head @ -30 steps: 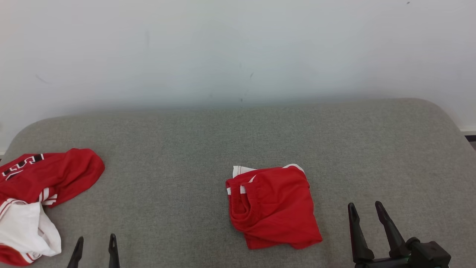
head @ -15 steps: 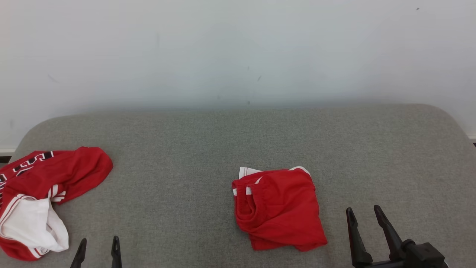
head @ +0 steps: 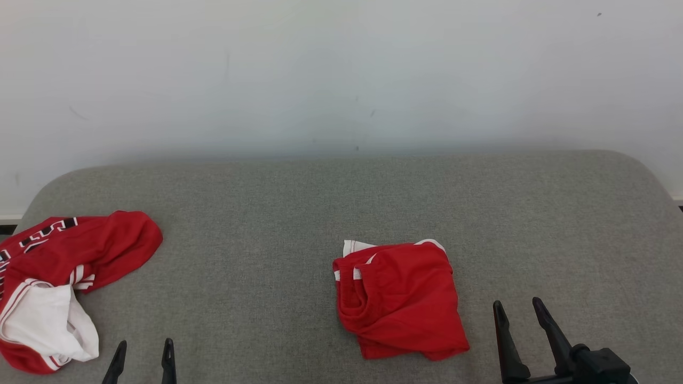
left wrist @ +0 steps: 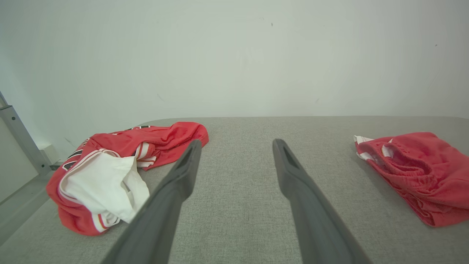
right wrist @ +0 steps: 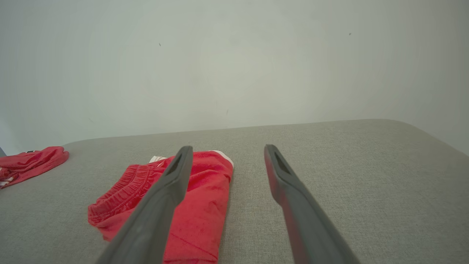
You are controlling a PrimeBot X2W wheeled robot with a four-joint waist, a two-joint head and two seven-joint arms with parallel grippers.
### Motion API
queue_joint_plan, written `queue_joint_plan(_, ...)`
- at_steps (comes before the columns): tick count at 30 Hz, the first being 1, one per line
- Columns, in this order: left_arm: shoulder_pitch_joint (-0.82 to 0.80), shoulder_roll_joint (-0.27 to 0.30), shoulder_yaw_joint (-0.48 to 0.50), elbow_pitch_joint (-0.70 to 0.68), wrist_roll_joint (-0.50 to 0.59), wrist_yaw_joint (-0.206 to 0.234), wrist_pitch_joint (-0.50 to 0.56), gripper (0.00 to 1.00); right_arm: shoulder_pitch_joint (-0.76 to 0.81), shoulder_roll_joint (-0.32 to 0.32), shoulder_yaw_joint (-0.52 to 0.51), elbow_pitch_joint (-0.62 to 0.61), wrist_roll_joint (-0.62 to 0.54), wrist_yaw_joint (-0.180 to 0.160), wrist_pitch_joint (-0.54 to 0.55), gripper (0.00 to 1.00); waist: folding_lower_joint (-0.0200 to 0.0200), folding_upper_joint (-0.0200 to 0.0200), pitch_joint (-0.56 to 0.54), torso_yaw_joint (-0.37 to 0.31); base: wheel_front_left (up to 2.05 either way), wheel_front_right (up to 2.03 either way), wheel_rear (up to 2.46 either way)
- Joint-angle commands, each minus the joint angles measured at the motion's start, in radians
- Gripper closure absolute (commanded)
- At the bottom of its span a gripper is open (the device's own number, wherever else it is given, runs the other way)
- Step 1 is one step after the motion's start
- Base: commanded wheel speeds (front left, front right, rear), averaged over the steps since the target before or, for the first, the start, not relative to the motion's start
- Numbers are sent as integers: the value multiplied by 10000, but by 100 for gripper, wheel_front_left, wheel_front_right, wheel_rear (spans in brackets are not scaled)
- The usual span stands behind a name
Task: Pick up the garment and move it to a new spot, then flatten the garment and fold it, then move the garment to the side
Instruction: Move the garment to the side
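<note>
The right claw (right wrist: 227, 147) points along a grey fabric counter (right wrist: 348, 176). Its two dark fingers (right wrist: 172, 183) stand wide apart and nothing is between them. A folded red garment (right wrist: 205, 205) lies on the counter, partly hidden behind the finger on the view's left. Its gathered waistband is turned to the left, and a little white shows at its far edge. A second red garment (right wrist: 33, 159) lies at the view's left border, well apart from the first. A pale wall (right wrist: 234, 66) rises behind the counter.
</note>
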Motion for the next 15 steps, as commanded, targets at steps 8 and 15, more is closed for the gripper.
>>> queue_joint_plan(8, 6, 54, -35, 127, -98, -43, -31, 0, -110, 124, 66, 359, -99, -25, -47, 0, 0, 0, -15, -20, 0, 0, 0)
queue_joint_plan(15, 29, 75, -39, 156, -68, -47, -31, 0, -138, 140, 98, 554, -67, -25, -47, 0, 0, 0, -47, -64, 0, 0, 0)
